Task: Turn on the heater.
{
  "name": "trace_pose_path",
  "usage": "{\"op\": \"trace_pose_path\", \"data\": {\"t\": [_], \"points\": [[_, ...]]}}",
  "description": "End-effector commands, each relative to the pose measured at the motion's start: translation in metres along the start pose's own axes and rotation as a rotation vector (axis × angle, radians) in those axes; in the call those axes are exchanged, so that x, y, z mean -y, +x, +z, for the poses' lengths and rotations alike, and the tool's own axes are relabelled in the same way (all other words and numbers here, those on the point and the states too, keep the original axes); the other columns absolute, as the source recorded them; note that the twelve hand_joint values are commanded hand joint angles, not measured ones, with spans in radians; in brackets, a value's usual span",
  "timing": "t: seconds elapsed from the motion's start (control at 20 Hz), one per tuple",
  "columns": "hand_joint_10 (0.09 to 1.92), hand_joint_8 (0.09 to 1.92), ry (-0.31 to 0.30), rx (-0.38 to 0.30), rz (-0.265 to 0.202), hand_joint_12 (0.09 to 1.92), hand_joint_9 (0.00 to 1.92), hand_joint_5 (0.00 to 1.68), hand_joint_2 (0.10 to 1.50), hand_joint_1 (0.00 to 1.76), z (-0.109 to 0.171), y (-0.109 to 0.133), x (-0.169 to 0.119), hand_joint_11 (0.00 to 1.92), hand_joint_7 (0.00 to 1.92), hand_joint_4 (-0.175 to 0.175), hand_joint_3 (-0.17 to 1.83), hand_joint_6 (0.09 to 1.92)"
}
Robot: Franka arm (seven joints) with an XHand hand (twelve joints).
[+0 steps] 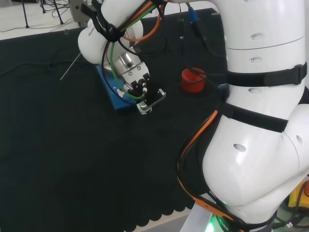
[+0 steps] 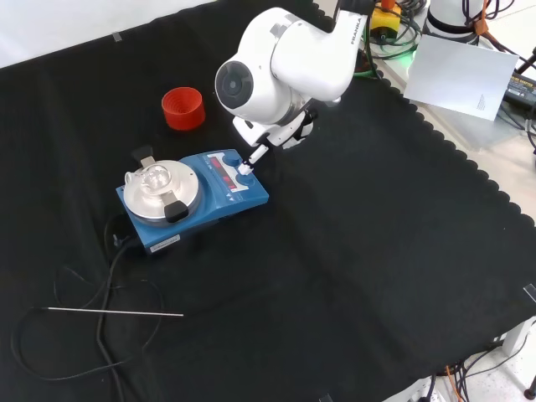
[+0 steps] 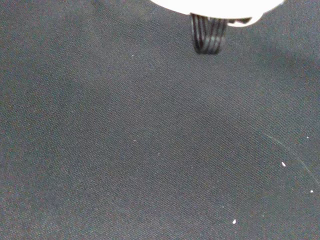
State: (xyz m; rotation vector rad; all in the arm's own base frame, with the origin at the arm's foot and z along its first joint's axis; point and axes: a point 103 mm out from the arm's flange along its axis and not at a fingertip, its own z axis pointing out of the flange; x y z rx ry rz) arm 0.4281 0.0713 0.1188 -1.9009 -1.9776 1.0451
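Note:
The heater [image 2: 219, 199] is a blue box with a shiny round top plate [image 2: 159, 184] and a red-marked front panel [image 2: 228, 174]. The hand [image 2: 266, 142] hangs under the arm's white link at the panel end, and one white fingertip [image 2: 245, 167] touches the panel's edge. In the head view the hand [image 1: 137, 82] reaches down over the heater [image 1: 112, 91], its fingers [image 1: 153, 100] stretched out past the blue corner. The wrist view looks onto black cloth, with a blurred white part of the hand [image 3: 215, 6] at its edge.
A red ribbed ring stand [image 2: 182, 107] sits on the cloth beside the heater, also seen in the head view [image 1: 193, 79]. A thin metal rod [image 2: 115, 312] and the heater's black cable [image 2: 105, 331] lie on the cloth. A white sheet [image 2: 465, 75] lies off the cloth.

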Motion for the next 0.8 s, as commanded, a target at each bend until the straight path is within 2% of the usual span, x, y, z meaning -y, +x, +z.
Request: {"op": "trace_pose_path", "data": {"t": [0.05, 0.8], "points": [[1.55, 1.51, -0.041, 0.002, -0.005, 1.48, 1.92, 0.33, 0.65, 1.48, -0.019, -0.005, 0.019, 1.90, 1.89, -0.059, 1.09, 0.09], [1.55, 1.51, -0.103, -0.104, -0.015, 1.48, 1.92, 0.33, 0.65, 1.48, -0.057, -0.043, 0.052, 1.90, 1.89, -0.059, 1.10, 0.09]]}}
